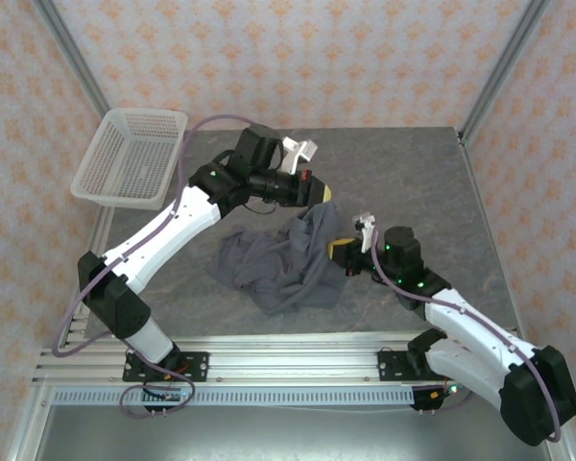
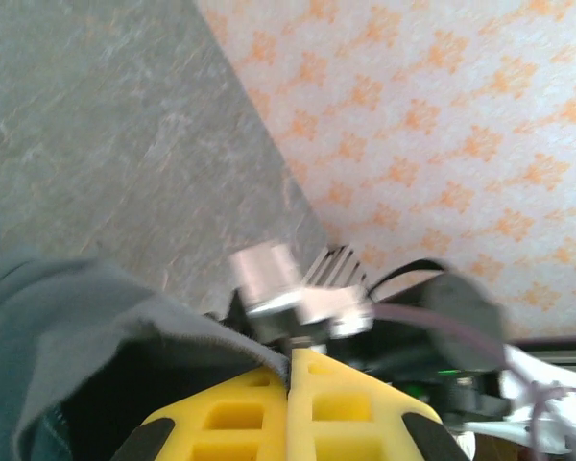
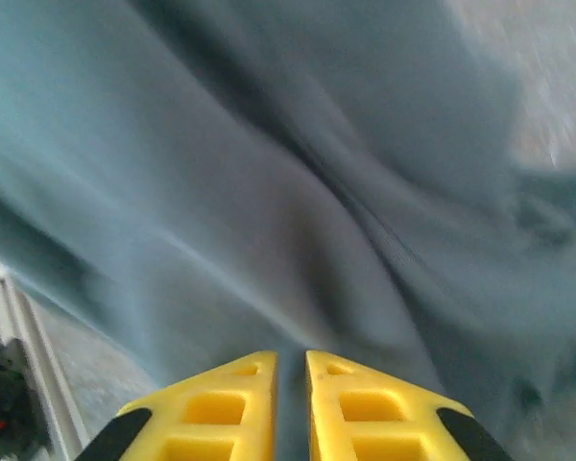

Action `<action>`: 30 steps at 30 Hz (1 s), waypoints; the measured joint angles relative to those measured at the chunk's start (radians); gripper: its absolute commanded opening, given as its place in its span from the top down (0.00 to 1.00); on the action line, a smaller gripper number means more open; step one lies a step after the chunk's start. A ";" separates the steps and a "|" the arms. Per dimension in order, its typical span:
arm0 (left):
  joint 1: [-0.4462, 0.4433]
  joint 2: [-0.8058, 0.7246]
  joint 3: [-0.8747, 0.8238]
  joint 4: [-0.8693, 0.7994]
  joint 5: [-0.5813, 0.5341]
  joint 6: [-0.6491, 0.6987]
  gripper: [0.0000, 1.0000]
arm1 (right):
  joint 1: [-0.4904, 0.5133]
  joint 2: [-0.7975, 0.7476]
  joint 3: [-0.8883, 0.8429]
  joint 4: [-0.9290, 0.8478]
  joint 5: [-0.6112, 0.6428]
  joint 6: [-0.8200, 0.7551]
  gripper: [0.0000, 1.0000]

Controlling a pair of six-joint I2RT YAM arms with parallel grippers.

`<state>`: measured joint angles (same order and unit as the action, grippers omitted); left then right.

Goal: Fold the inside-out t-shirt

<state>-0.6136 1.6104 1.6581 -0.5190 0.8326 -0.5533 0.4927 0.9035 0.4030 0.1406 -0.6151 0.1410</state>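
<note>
Left pincer (image 2: 293,384), clenched: its yellow fingers (image 2: 365,413) meet with no gap. An edge of the inside-out t-shirt (image 1: 278,261) is nipped at their tips, and the cloth drapes over one finger and falls away beneath it. From this hold the fabric descends as a raised ridge toward the arm bases. It ends in a crumpled heap on the bench (image 1: 413,182), below the pincer and on its near side. Right pincer (image 1: 338,251) sits at the heap's flank, just beside the foot of that ridge and lower than the left pincer. Its jaws stand a slit apart with cloth close ahead of them across the whole front, and whether any fold is caught between them cannot be told. Governing relation, by judgement: the garment's bulk lies nearer the right pincer, and the lifted ridge runs between the two. Spreading the shirt flat for a fold would therefore call for the pincers to draw apart along that line.
</note>
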 measured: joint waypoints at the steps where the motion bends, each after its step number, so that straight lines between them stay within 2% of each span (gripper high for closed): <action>1: 0.000 -0.004 0.011 -0.002 0.000 0.000 1.00 | 0.000 0.002 -0.009 -0.018 0.007 -0.002 0.75; 3: 0.000 -0.018 0.025 -0.011 0.000 0.000 1.00 | 0.000 -0.003 -0.010 -0.060 0.023 -0.008 0.81; 5: 0.000 -0.024 0.033 -0.017 0.000 0.000 1.00 | 0.000 -0.023 0.006 -0.101 0.045 -0.014 0.82; 12: 0.000 -0.004 0.088 -0.094 -0.064 -0.047 1.00 | 0.026 -0.157 0.178 -0.142 0.103 -0.030 0.73; 15: -0.002 0.018 0.125 -0.113 -0.110 -0.087 1.00 | 0.109 -0.105 0.310 -0.115 0.147 -0.011 0.60; 17: -0.003 0.027 0.142 -0.114 -0.140 -0.112 1.00 | 0.169 -0.057 0.365 -0.094 0.192 0.000 0.44; 18: -0.006 0.029 0.145 -0.113 -0.155 -0.129 1.00 | 0.205 -0.030 0.390 -0.079 0.224 0.013 0.31; 20: -0.010 0.029 0.146 -0.113 -0.182 -0.155 1.00 | 0.238 0.020 0.399 -0.047 0.272 0.058 0.23; 22: -0.015 0.029 0.150 -0.114 -0.213 -0.177 1.00 | 0.248 0.066 0.399 -0.019 0.312 0.113 0.23; 26: -0.021 0.029 0.159 -0.123 -0.270 -0.200 1.00 | 0.282 0.169 0.412 0.017 0.369 0.208 0.34; 30: -0.021 0.029 0.160 -0.124 -0.304 -0.214 1.00 | 0.319 0.240 0.471 0.006 0.415 0.282 0.38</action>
<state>-0.6350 1.6394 1.8179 -0.6434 0.5289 -0.7670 0.8116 1.1435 0.8742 0.1471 -0.2001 0.4225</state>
